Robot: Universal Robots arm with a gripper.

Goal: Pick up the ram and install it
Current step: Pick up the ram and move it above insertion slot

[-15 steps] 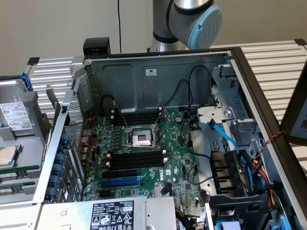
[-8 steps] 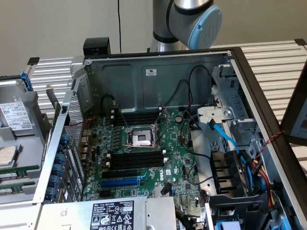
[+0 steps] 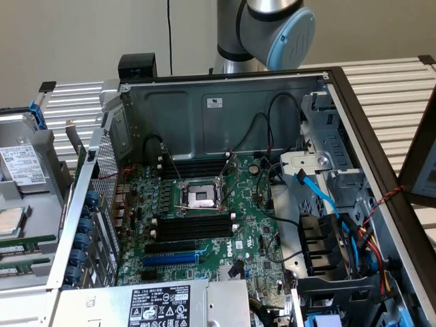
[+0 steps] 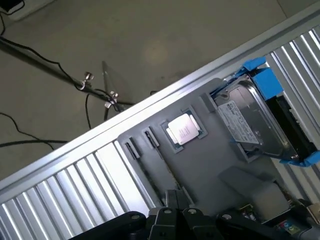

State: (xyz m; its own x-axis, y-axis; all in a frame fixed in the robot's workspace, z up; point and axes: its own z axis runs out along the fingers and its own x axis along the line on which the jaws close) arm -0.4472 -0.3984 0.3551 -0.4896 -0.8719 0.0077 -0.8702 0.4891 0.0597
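Note:
The ram shows as thin green sticks (image 3: pixel 24 241) standing on edge in the grey tray (image 3: pixel 41 204) at the exterior view's left, beside the open computer case. In the wrist view the same tray (image 4: pixel 210 165) lies below me, with two narrow slots holding thin dark edges (image 4: pixel 150 165) that look like the ram seen from above. My gripper (image 4: pixel 177 196) hangs over the tray near the end of those slots, its black fingertips shut together with nothing visible between them. The arm's elbow (image 3: pixel 272 30) stands behind the case.
The tray also carries a silver CPU (image 4: pixel 182 129) and a hard drive (image 4: pixel 255 120) in blue brackets. Inside the case, the motherboard (image 3: pixel 255 225) has black memory slots (image 3: pixel 194 225) beside the CPU socket (image 3: pixel 202 197). Cables and a blue SATA lead (image 3: pixel 320 197) crowd the case's right.

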